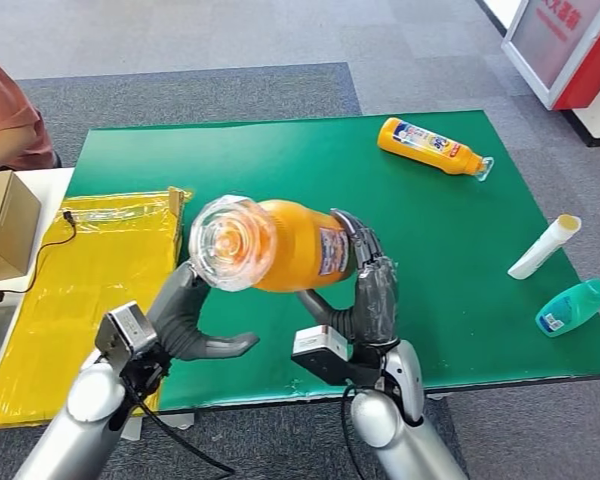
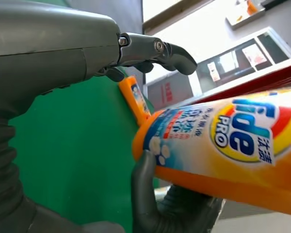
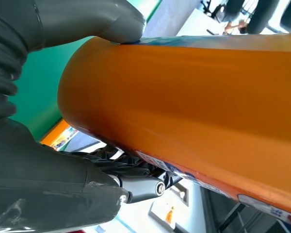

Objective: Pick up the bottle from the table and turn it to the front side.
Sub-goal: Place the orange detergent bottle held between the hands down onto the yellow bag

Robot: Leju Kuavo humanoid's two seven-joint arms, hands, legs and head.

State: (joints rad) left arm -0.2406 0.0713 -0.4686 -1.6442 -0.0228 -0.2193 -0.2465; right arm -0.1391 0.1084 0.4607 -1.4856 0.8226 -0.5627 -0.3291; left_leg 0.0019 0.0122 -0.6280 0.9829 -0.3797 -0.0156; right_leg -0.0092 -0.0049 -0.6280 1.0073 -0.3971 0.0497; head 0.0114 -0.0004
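Head view: right hand grips orange bottle above green table.

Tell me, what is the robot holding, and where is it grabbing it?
The right hand grips the orange bottle near its base. The left hand holds nothing.

A: What stands on the grey carpet floor?
B: A bench with a flat green top.
A: And beyond the bench's far right corner?
B: A red-and-white cabinet, on paler grey floor.
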